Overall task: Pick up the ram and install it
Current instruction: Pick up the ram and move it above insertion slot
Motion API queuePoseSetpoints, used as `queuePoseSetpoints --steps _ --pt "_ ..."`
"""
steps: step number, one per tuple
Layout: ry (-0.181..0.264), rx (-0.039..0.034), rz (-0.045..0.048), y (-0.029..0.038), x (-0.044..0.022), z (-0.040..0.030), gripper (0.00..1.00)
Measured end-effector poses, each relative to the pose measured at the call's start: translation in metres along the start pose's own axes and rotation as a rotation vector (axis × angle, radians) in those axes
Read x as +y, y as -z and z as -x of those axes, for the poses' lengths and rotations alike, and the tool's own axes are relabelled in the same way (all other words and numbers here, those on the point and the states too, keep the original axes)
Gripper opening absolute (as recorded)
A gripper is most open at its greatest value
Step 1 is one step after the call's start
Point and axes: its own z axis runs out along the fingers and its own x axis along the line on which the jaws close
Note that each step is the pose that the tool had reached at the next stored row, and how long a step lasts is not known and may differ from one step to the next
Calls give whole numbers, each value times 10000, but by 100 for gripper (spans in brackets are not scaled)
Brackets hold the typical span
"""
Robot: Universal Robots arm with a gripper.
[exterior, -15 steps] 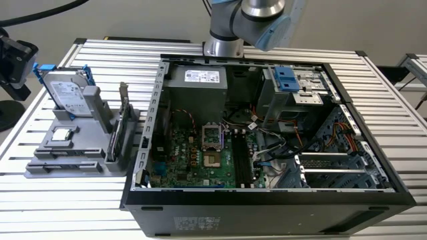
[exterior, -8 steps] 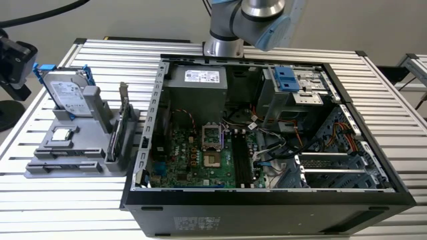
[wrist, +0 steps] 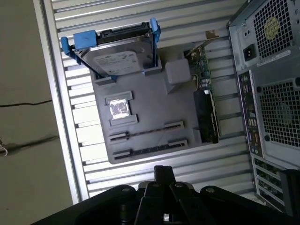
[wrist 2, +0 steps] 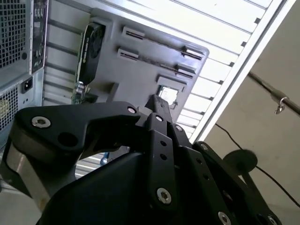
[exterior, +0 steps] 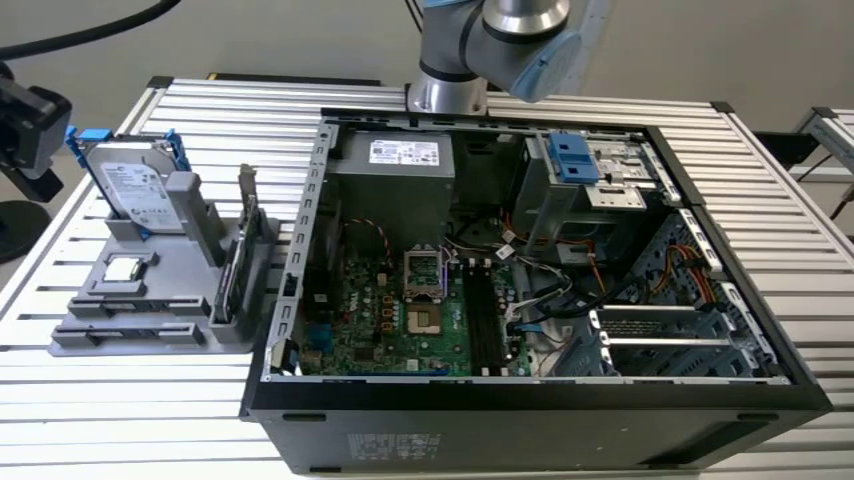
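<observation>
Black gripper point(wrist: 164, 171): fingers pressed together, nothing between | you saw slim dark ram stick point(wrist: 145, 131) edge-up in flat grey plastic holder point(wrist: 140, 108) on ribbed silver aluminium table point(exterior: 160, 400) | pale floor point(wrist: 28, 164) beside.

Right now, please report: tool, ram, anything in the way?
Status: tool shut and empty, hovering apart from the gray holder; ram on edge in a holder slot, untouched; black card standing close beside the slot's end.
</observation>
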Motion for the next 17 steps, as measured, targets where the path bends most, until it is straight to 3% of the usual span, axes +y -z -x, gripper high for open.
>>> queuePoseSetpoints --steps 17 --pt "-1399 -27 -13 0 0 0 0"
